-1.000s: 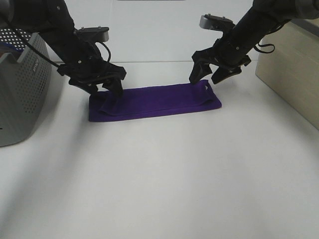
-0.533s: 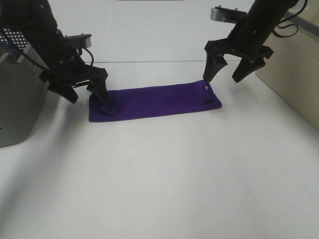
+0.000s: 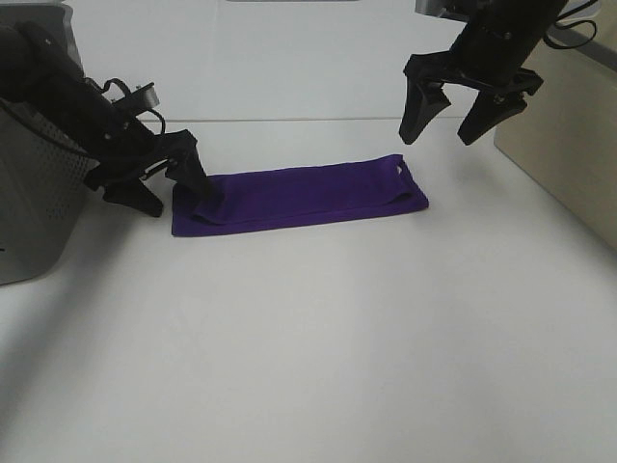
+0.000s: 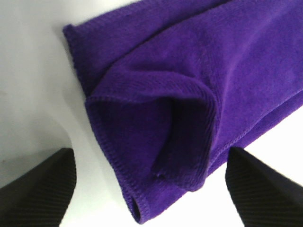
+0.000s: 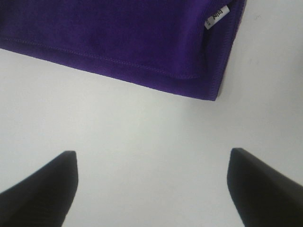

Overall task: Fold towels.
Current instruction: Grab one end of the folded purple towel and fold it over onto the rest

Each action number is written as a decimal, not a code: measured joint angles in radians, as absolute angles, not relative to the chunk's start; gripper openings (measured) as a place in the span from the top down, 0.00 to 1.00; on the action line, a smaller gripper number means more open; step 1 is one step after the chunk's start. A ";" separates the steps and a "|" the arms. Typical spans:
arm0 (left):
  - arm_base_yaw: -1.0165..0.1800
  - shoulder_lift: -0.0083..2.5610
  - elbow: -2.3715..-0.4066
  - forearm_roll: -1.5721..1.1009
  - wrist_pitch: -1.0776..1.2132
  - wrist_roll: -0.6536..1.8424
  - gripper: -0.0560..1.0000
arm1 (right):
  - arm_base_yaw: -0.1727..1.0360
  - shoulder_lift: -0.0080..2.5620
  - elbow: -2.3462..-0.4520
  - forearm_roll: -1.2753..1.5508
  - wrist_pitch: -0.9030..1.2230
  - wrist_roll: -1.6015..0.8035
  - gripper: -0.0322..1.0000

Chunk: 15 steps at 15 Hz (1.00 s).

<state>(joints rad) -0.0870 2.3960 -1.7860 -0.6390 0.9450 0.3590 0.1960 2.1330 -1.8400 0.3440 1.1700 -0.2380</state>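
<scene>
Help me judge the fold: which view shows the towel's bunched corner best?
Left wrist: the bunched corner fills the frame, hem stitching sharp. Exterior high shows it as a small ridge; right wrist shows the towel's opposite end, with its label.

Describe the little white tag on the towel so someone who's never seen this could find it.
On the white table lies a long purple towel. Go to its end near the right gripper, away from the grey basket. The tag is a small white label at that end's corner, the only white on the purple.
</scene>
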 joint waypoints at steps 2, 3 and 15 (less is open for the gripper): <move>-0.087 2.421 -1.799 -0.686 0.950 0.379 0.21 | 0.196 2.133 -1.840 0.343 1.170 -0.238 0.16; -0.089 2.429 -1.800 -0.697 0.953 0.382 0.21 | 0.196 2.133 -1.840 0.343 1.170 -0.238 0.16; -0.197 2.489 -1.942 -0.529 1.017 0.377 0.92 | 0.196 2.133 -1.840 0.336 1.216 -0.222 0.16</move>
